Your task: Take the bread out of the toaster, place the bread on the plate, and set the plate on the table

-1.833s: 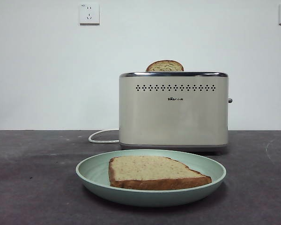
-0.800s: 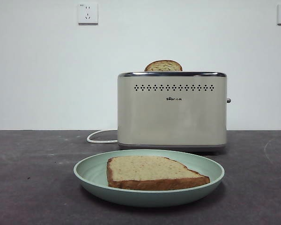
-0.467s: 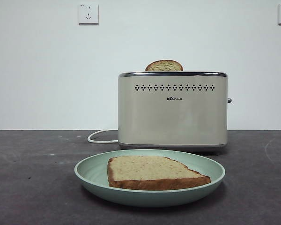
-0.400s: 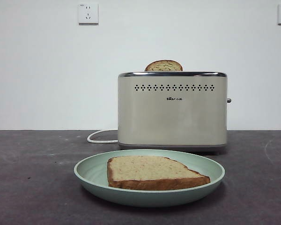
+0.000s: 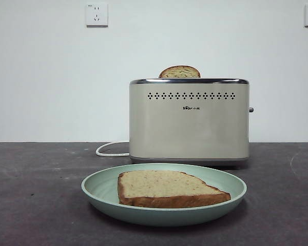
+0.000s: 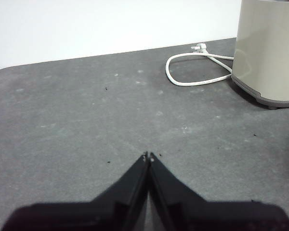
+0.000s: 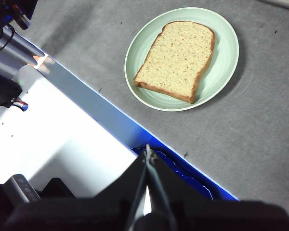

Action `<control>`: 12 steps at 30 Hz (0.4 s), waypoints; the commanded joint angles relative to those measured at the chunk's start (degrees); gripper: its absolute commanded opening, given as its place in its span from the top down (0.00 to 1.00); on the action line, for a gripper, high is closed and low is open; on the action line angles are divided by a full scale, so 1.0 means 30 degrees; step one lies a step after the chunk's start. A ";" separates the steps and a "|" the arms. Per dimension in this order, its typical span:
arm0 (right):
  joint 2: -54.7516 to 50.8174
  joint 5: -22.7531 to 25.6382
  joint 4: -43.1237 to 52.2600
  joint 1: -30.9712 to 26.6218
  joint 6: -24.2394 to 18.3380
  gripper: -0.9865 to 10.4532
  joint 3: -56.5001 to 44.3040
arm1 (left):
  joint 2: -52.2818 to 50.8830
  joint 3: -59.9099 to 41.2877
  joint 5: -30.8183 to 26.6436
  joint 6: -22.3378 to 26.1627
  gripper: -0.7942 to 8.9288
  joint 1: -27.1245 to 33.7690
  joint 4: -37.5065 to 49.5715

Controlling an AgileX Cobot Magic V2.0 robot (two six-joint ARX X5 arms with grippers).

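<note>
The bread [image 5: 164,185], a flat speckled slice with a brown crust, lies on the mint-green plate [image 5: 100,187]. The plate rests on the dark table [image 5: 36,195] in front of the cream toaster [image 5: 190,128]. My right gripper [image 7: 148,151] is shut and empty, high above the table's edge, well away from the plate [image 7: 226,57] and bread [image 7: 178,57]. My left gripper [image 6: 148,156] is shut and empty over bare tabletop, with the toaster [image 6: 269,53] off to one side. Neither arm shows in the front view.
A second slice [image 5: 179,72] with a domed top sticks up from the toaster's slot. The white cord [image 6: 192,72] loops on the table beside the toaster. Beyond the table's edge lies a white surface [image 7: 62,130] with cables.
</note>
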 commanded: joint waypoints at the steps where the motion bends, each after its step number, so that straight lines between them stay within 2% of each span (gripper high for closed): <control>1: -0.0058 0.0051 0.0117 0.0022 -0.0109 0.91 -0.0036 | -0.0051 -0.0226 -0.0015 -0.0160 0.92 0.0051 0.0087; 10: -0.0058 0.0051 0.0117 0.0022 -0.0109 0.91 -0.0036 | -0.0051 -0.0226 -0.0015 -0.0160 0.92 0.0051 0.0087; 12: -0.0058 0.0138 0.0240 -0.0022 -0.0714 0.91 -0.0036 | -0.0051 -0.0226 -0.0015 -0.0160 0.92 0.0051 0.0095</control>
